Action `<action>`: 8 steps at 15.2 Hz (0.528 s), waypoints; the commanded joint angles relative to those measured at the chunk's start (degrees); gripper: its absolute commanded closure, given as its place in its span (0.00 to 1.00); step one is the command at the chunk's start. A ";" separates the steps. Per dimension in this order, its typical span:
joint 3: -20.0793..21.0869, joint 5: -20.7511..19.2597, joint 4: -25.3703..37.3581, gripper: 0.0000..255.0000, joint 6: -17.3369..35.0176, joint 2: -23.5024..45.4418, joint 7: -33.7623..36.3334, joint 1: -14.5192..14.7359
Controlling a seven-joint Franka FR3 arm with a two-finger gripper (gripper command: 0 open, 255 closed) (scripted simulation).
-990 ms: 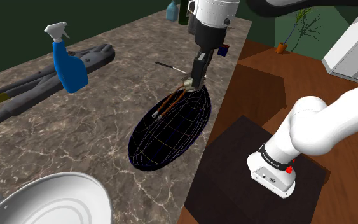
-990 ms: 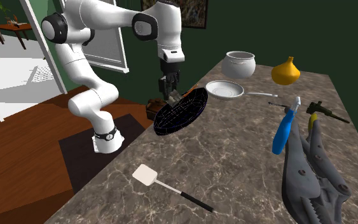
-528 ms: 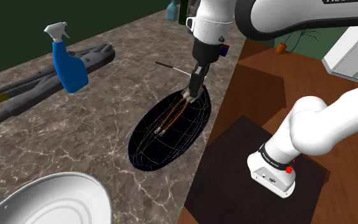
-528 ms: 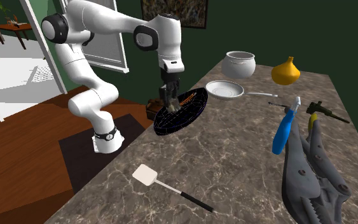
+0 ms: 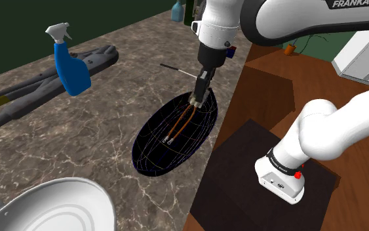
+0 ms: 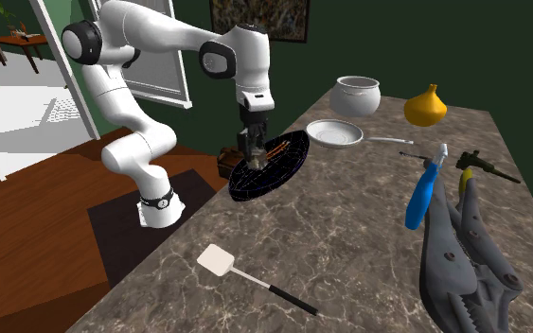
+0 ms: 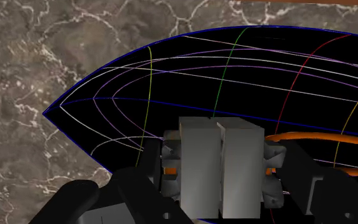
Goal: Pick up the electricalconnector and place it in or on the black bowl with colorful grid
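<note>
The black bowl with coloured grid lines [image 5: 151, 156] [image 6: 289, 163] [image 7: 247, 70] lies near the marble counter's edge. My gripper [image 5: 198, 97] [image 6: 253, 149] [image 7: 220, 186] hangs over the bowl's far end, pointing down. It is shut on the electrical connector [image 5: 181, 122] [image 6: 272, 151] [image 7: 220, 162], a grey block with orange wires. In the wrist view the block sits clasped between both black fingers. The wires slant down from the fingers into the bowl, their metal ends near its middle.
A blue spray bottle [image 5: 70, 63] [image 6: 422, 195] and a long grey tool [image 5: 42, 88] lie farther in on the counter. A white plate [image 6: 334, 133], white pot [image 6: 358, 95], yellow gourd [image 6: 425, 106] and spatula [image 6: 245, 274] also stand there.
The gripper has come down a little over the bowl's far end, and the connector's wire ends have swung deeper into the bowl. Nothing else moved.
</note>
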 commanded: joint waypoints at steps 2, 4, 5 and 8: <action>0.00 0.00 0.00 0.00 0.01 -0.01 0.00 0.00; 0.00 0.00 0.00 0.00 0.01 -0.01 0.00 0.00; 0.00 0.00 0.00 0.00 0.01 -0.01 0.00 0.00; -0.37 -0.29 3.85 0.00 -3.82 0.01 0.09 -0.16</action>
